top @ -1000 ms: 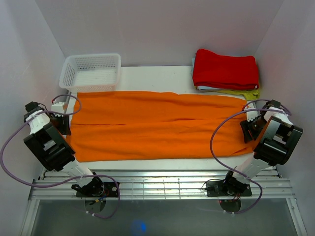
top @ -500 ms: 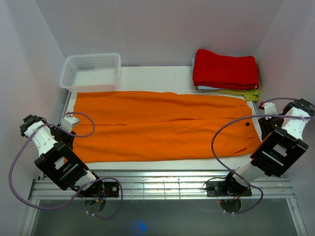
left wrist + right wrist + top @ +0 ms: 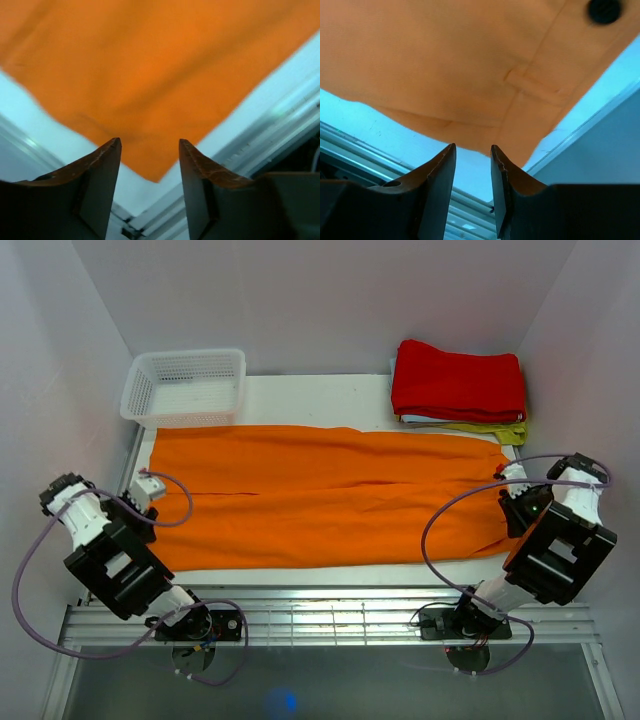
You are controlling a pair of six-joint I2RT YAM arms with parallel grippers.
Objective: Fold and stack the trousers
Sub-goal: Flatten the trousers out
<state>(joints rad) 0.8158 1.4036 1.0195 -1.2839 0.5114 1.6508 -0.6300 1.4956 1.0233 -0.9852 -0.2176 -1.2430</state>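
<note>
White worktop [image 3: 320, 392] under orange trousers [image 3: 320, 495] spread flat, left pincer [image 3: 149, 142] gaping at near leg-hem corner, right pincer [image 3: 472, 147] narrowly parted beside near waistband corner, both empty: risk of nipping one layer or sliding off, skewing fold.

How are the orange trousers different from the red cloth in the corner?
The trousers are spread out flat; the red cloth is folded up. The trousers cover far more table than the red cloth. The red cloth tops a pile; the trousers lie on the bare table. Both are cloth.
</note>
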